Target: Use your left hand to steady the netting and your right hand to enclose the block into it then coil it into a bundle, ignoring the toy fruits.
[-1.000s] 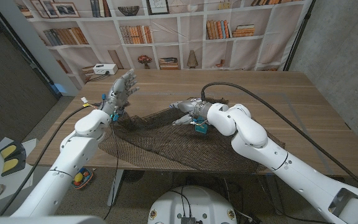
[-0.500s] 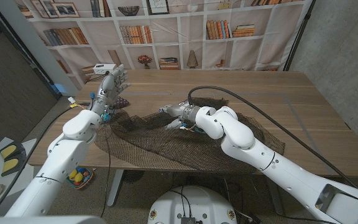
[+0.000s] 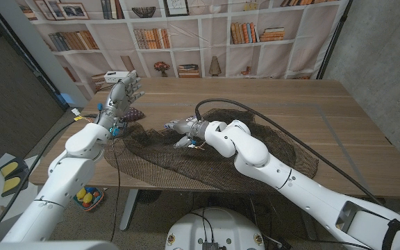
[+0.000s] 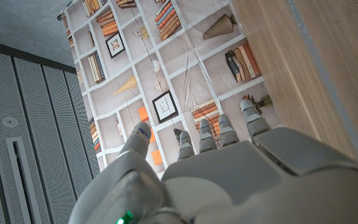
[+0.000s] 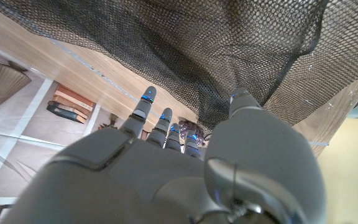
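Observation:
The dark netting point(image 3: 255, 156) lies spread over the table's near half, with its left part bunched in folds point(image 3: 144, 139). My right hand point(image 3: 179, 129) hovers low over those folds, fingers stretched toward the left, holding nothing; in the right wrist view its fingertips point(image 5: 146, 94) reach past the netting's edge point(image 5: 229, 50). My left hand point(image 3: 121, 94) is raised at the table's left edge, fingers spread, clear of the netting. I cannot make out the block. A purple toy grape bunch point(image 3: 132, 114) lies beside the netting's far left corner.
A white box point(image 3: 117, 76) stands at the table's far left corner. Bare wood point(image 3: 325, 104) stretches behind and to the right of the netting. A basket of toys point(image 3: 89, 197) sits on the floor under the left arm.
My right hand has slid left across the netting, from its middle to the bunched left part. My left hand has drawn a little left and back, off the netting's corner.

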Available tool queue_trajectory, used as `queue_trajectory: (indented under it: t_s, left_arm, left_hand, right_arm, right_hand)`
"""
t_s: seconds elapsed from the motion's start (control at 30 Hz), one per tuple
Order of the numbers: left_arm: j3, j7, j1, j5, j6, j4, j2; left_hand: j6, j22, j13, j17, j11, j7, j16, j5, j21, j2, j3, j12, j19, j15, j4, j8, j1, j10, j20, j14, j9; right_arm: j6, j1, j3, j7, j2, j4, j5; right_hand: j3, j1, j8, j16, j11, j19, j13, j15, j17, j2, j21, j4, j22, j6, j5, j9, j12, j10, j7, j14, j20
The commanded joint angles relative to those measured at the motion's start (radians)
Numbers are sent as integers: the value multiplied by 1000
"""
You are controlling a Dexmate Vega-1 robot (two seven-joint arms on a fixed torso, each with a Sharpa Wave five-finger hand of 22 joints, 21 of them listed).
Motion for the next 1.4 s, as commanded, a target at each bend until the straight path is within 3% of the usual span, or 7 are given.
queue_trajectory:
  t_s: [0.03, 0.4, 1.23, 1.4]
  left_arm:
    - [-5, -21, 0, -13, -19, 24, 0]
    - [-12, -25, 0, -18, -35, 41, -7]
    - [-21, -26, 8, -26, -41, 50, -12]
    - [-20, -28, 6, -25, -40, 52, -9]
  left_hand:
    - [9, 4, 4, 4, 2, -3, 6, 4, 7, 4, 4, 5, 6, 1, 2, 0, 2, 11, 5, 10, 3]
    - [9, 4, 5, 4, 3, -3, 6, 4, 7, 2, 4, 6, 7, 2, 3, -2, 0, 17, 5, 14, 3]
    - [10, 4, 5, 5, 7, -3, 4, 3, 5, -5, 1, 2, 6, 4, 8, -4, -8, 19, 5, 14, 3]
    - [10, 4, 5, 6, 9, -4, 3, 2, 5, -7, 0, 2, 6, 3, 8, -5, -10, 19, 5, 14, 3]
  right_arm:
    - [55, 63, -45, 9, 75, 108, 31]
    - [83, 122, -93, -15, 113, 194, 35]
    - [91, 210, -166, 1, 166, 336, 67]
    - [56, 228, -180, 23, 188, 389, 58]
  right_hand:
    - [4, 14, -1, 2, 1, -6, 3, 3, 1, 6, -5, -13, 1, -17, 1, 3, -2, -16, 4, -8, -13]
    - [16, 41, -1, 6, -1, -4, 4, 0, -2, 17, -9, -34, 1, -42, 1, 3, 0, -26, 7, -9, -17]
    - [1, 31, 7, 15, -4, 4, 5, -8, -3, 6, -15, -38, 2, -41, -3, 3, 10, -20, 0, -5, -25]
    - [-8, 17, 9, 25, -2, 10, 6, -4, -2, 0, -16, -35, 2, -39, -5, 2, 13, -17, 2, 14, -12]
